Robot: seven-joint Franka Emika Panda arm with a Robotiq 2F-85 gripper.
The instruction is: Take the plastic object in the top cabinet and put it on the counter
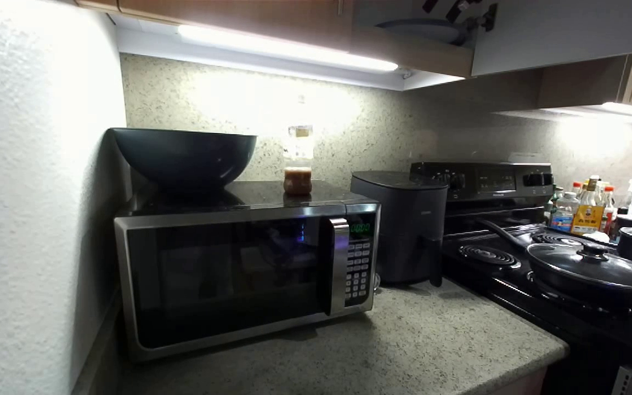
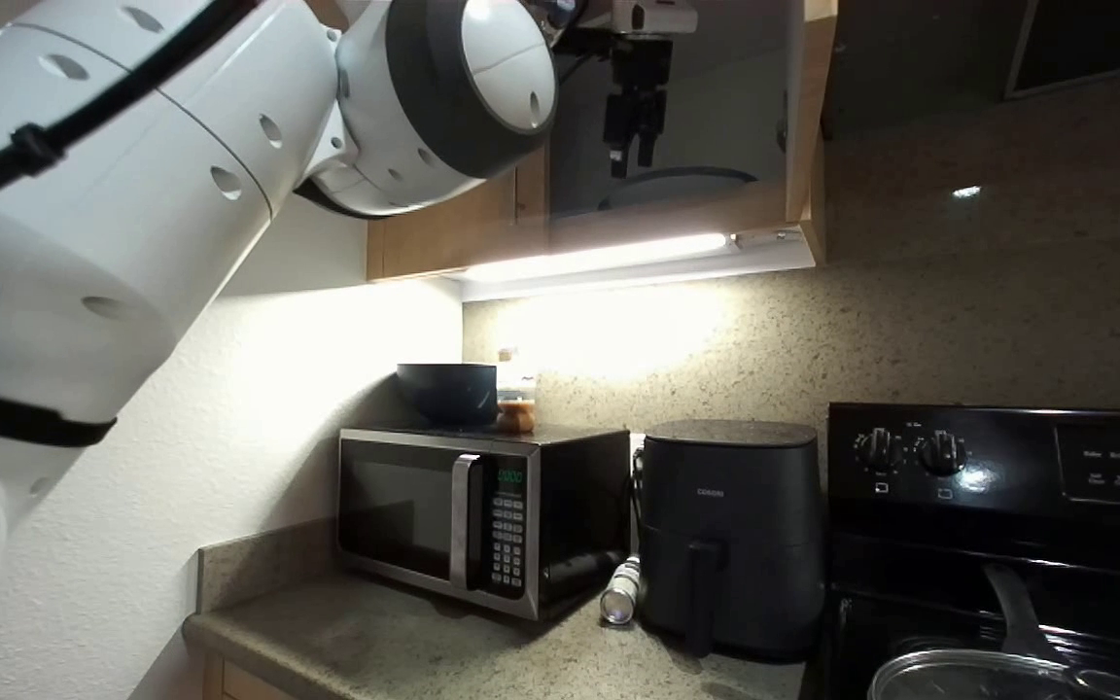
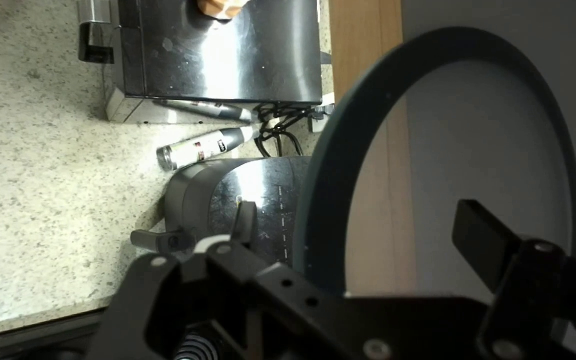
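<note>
We hold the hand (image 2: 633, 162) spread and empty, likely to pinch the plate (image 3: 463, 150) where it seems to overhang the front edge of the top cabinet (image 2: 468, 233).

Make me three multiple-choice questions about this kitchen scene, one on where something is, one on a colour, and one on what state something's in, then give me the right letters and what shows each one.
1. Where is the round plastic plate?
A) On the stove
B) In the top cabinet
C) On the air fryer

2. What colour are the lit digits on the microwave?
A) Red
B) White
C) Green

3. How do the fingers stand?
A) Apart
B) Shut on the bowl
C) Shut with nothing between them

Right letters:
1. B, since both exterior views show its curve within the open top cabinet.
2. C, since the digits glow green in both exterior views.
3. A, since the wrist view shows a wide gap between them.
</note>
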